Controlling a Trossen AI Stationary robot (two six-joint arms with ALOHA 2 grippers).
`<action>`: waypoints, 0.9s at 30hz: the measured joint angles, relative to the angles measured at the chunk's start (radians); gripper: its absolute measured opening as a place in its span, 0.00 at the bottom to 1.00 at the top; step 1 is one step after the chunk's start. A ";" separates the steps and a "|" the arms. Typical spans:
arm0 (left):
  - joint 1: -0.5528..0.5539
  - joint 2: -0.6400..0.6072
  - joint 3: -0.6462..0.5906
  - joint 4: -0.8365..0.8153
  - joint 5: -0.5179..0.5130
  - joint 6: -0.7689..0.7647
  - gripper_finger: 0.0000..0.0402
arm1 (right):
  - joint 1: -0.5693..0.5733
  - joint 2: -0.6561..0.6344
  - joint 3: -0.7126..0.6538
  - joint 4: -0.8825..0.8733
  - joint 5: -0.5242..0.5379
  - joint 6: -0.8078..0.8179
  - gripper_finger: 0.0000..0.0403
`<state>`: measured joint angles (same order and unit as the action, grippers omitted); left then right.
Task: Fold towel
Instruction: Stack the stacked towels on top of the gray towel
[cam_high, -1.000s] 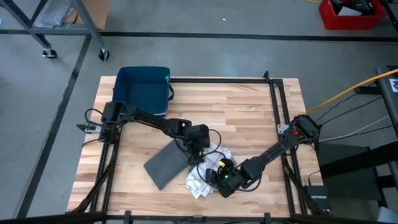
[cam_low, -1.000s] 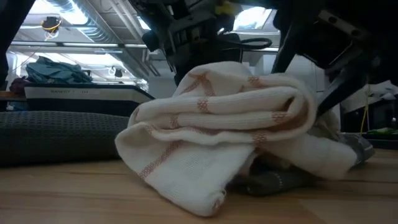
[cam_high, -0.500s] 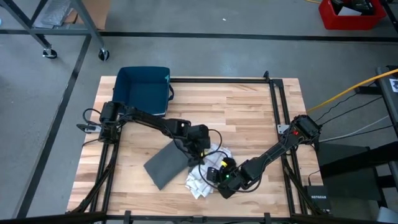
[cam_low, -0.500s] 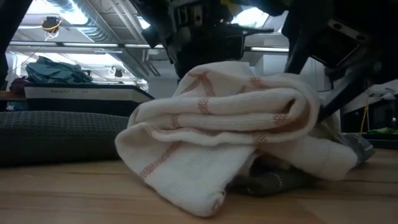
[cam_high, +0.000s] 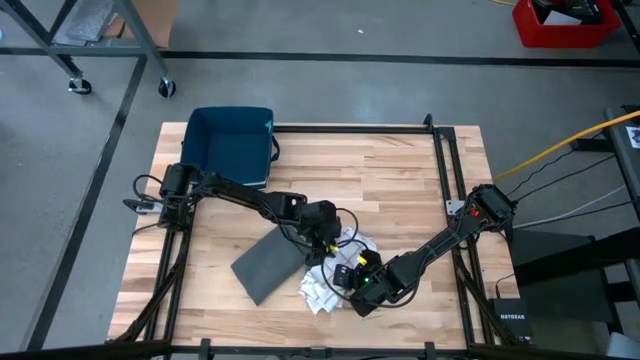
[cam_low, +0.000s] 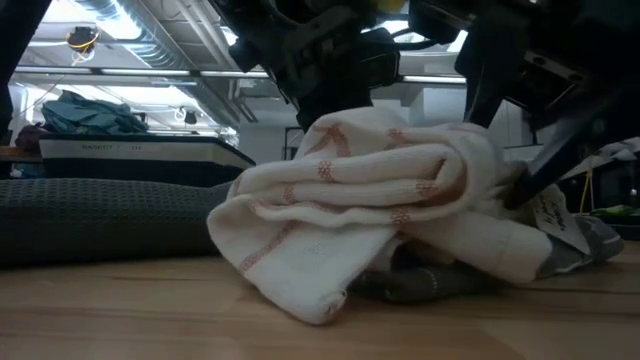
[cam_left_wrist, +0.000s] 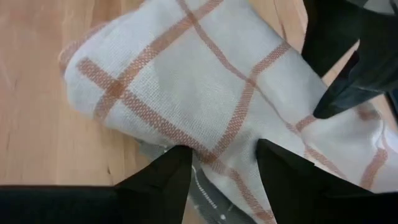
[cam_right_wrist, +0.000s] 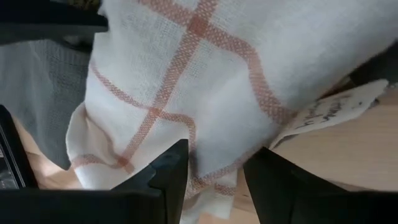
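Crumpled white cloth towel with orange-red checked stripes (cam_high: 331, 272) heaped lower centre of the high view on the pale wooden plank table (cam_high: 390, 180), beside a flat dark grey cloth (cam_high: 268, 263). Left gripper (cam_left_wrist: 217, 163) just above the towel's top, fingers (cam_left_wrist: 163, 177) parted astride a fold. Right gripper (cam_right_wrist: 214, 165) at the towel's lower right edge, fingers (cam_right_wrist: 169, 167) apart, fabric between them. Dark blue fabric bin (cam_high: 231, 145) upper left.

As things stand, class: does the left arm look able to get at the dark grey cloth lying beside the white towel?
Probably yes. The left gripper hangs over the white towel, and the grey cloth lies flat right beside it with nothing on its near part.
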<state>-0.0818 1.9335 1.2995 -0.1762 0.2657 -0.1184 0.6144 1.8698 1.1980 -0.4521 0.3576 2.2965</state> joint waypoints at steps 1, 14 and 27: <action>0.000 0.000 0.000 0.000 -0.001 0.020 0.43 | 0.000 0.000 0.000 0.000 0.000 -0.013 0.38; -0.010 0.000 0.000 0.000 -0.001 0.042 0.43 | 0.000 0.000 0.000 -0.006 -0.010 -0.098 0.38; -0.010 0.001 0.000 -0.007 -0.008 0.081 0.43 | -0.017 0.002 0.000 -0.008 -0.120 -0.167 0.43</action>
<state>-0.0921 1.9343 1.2995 -0.1828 0.2576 -0.0376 0.5972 1.8721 1.1976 -0.4603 0.2374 2.1290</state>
